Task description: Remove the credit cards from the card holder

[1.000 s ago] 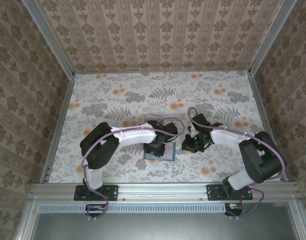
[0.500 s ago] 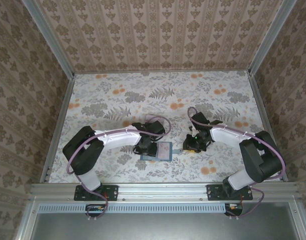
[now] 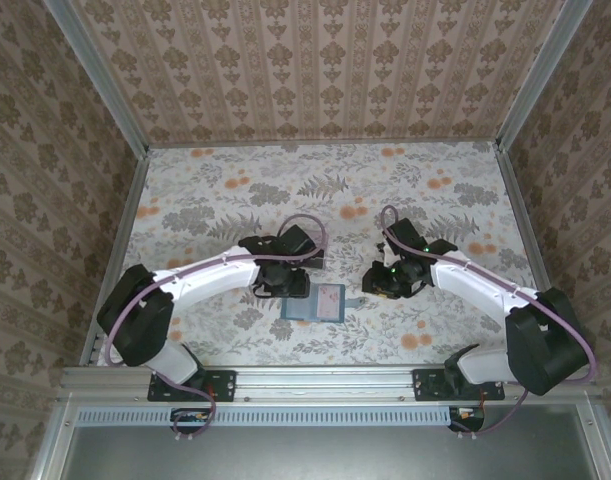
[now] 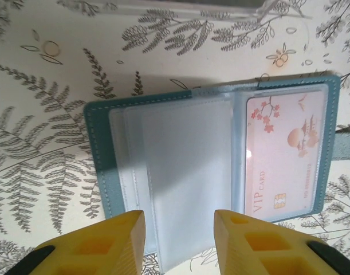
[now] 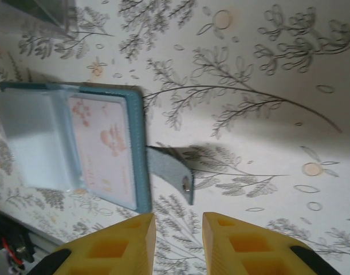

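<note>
Top external view: both arms have drawn back from the open card holder (image 3: 314, 301), jaws released and empty, the pink card (image 4: 284, 154) still pocketed inside.

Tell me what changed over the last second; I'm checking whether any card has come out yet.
The left gripper drew back leftward off the card holder, uncovering it, and its arm swung outward. The right gripper edged slightly away from the strap tab; its jaws are parted and empty. The card holder stayed open on the table, with the pink VIP card still in its sleeve.
</note>
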